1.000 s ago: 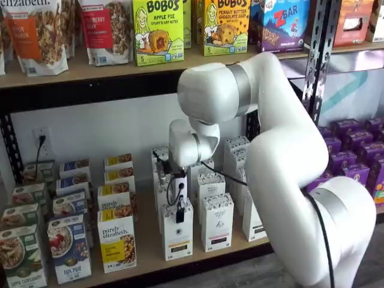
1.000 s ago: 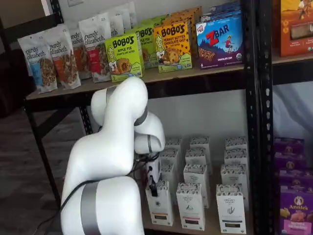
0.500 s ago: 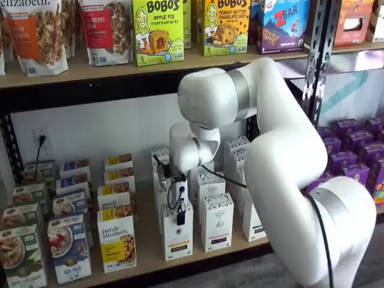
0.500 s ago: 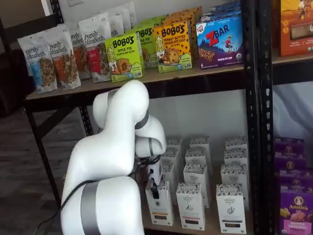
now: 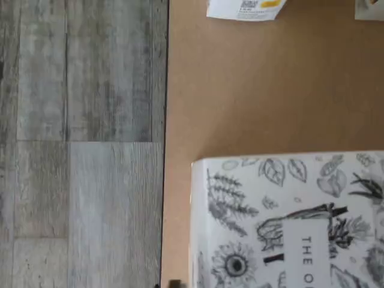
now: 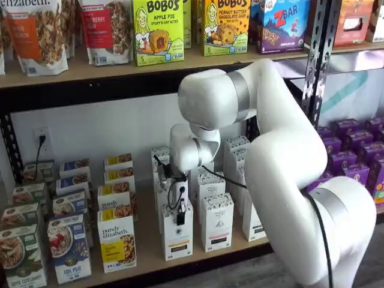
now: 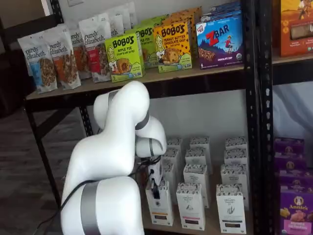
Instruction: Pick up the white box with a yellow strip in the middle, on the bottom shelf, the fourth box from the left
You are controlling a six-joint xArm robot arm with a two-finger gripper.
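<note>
Nearest the cameras, the white arm is seen in both shelf views, bent down toward the bottom shelf. At its end the gripper is set down over the top of the white box, the front carton of its row, standing upright near the shelf's front edge. The yellow strip low on its black label is made out in both shelf views. One black finger is shown against the box's front face, so whether the fingers are closed on the carton cannot be told. Only in the wrist view is the speckled, leaf-printed top of the box seen close, lying over the tan board, with grey plank floor beyond the shelf's edge. Beside the box, like white cartons stand in rows running back toward the wall.
</note>
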